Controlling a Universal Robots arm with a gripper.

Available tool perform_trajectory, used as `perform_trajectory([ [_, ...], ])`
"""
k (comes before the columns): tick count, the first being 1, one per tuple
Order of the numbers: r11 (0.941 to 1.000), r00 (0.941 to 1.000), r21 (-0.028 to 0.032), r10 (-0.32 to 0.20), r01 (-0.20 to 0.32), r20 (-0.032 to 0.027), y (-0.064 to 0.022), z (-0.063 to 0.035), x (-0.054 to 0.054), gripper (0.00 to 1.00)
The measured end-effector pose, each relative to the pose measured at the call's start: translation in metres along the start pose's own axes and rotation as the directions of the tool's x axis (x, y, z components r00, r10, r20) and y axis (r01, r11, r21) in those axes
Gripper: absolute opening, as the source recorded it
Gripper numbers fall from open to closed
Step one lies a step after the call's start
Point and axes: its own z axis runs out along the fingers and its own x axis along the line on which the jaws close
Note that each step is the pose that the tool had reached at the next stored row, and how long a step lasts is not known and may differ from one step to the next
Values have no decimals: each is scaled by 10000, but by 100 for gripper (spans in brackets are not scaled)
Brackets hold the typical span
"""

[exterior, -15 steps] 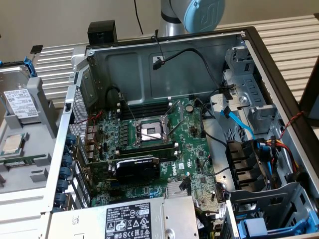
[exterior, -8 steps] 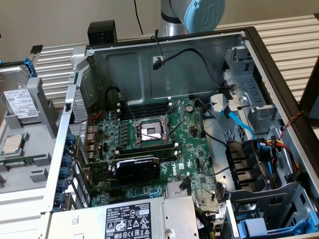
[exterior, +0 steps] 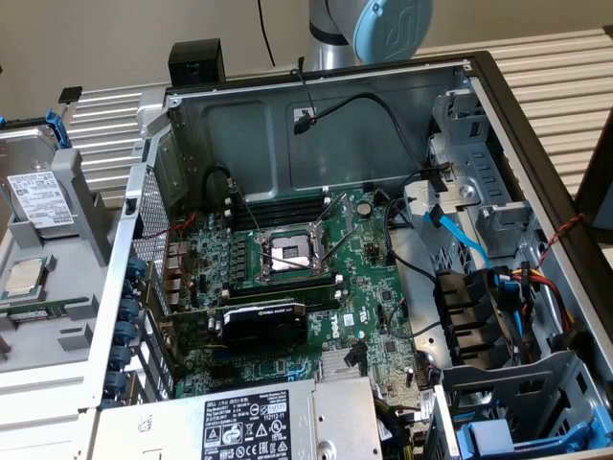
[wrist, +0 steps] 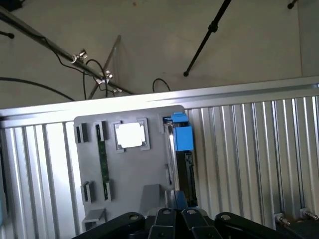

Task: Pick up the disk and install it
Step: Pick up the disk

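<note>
The disk (exterior: 36, 196), silver-grey with a white label and a blue carrier frame, leans in a slot of the grey holder tray (exterior: 72, 316) at the exterior view's left, outside the computer case. In the wrist view the disk (wrist: 182, 138) shows edge-on, blue clip up, standing in the same tray (wrist: 149, 164). My gripper (wrist: 174, 215) is shut, its black fingers pressed together with nothing between them. It hovers above the tray, close to the disk's near end but apart from it. A section of the robot arm (exterior: 374, 29) rises behind the case.
The open computer case (exterior: 536, 144) holds a motherboard (exterior: 287, 259), a graphics card (exterior: 263, 321), a labelled power supply (exterior: 249, 426) and cabled drive bays (exterior: 498, 431). On the tray lie a square processor chip (wrist: 130, 135) and a memory stick (wrist: 103, 159). The table is ribbed metal (wrist: 249, 154).
</note>
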Motion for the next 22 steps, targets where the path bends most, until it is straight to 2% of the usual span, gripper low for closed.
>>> perform_trajectory([
  [10, 10000, 10000, 0, -26, 26, 0, 0, 0, 0, 11],
  [13, 9987, 9987, -5, -511, 511, 7, 0, 0, 0, 11],
  [18, 9898, 9898, -11, -1428, 1428, 20, 0, 1, -1, 11],
  [22, 9815, 9815, -13, -1916, 1916, 26, 2, 2, -18, 11],
])
